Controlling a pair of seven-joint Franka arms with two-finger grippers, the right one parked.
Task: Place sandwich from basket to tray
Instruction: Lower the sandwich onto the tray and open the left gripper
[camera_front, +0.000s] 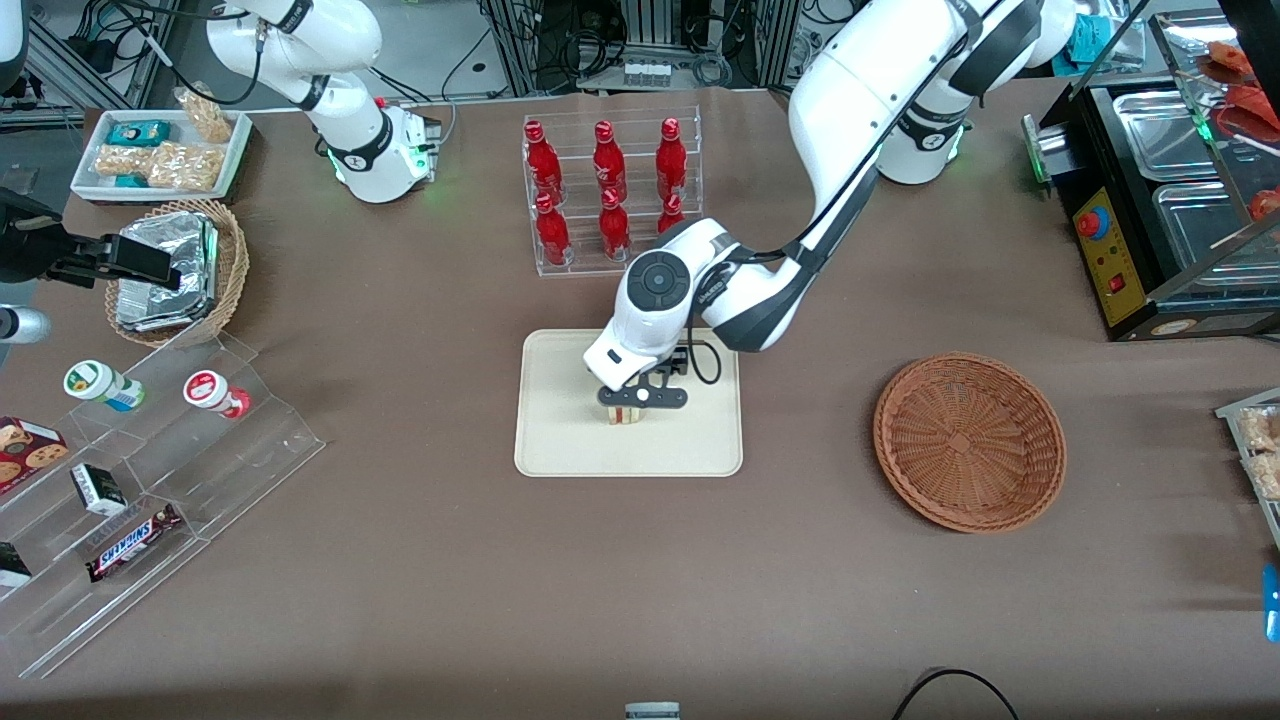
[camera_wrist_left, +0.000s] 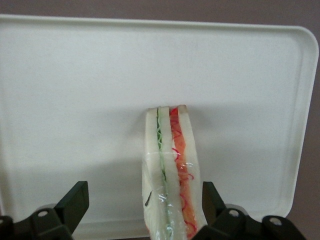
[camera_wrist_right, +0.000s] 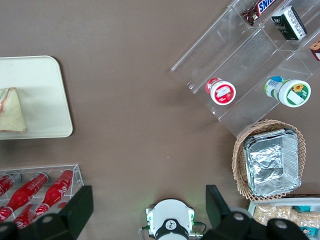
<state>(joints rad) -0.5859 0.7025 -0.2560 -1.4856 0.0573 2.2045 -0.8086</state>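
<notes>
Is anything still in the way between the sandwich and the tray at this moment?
Nothing visible is. The sandwich already stands on the tray, upright on its edge. The left arm's tool is right over it with its fingers open on either side, one of them clearly apart from the bread. The basket holds nothing.

The sandwich (camera_wrist_left: 170, 175) — a white-bread wedge with green and red-orange filling — rests on the cream tray (camera_front: 560, 450). The gripper (camera_front: 634, 412) hangs over it, fingers (camera_wrist_left: 75, 200) spread. The reddish-brown wicker basket (camera_front: 969, 440) sits empty toward the working arm's end.

Sandwich (camera_wrist_left: 170, 170) on tray (camera_front: 560, 440); gripper (camera_front: 640, 408) above; basket (camera_front: 968, 442) apart.
</notes>
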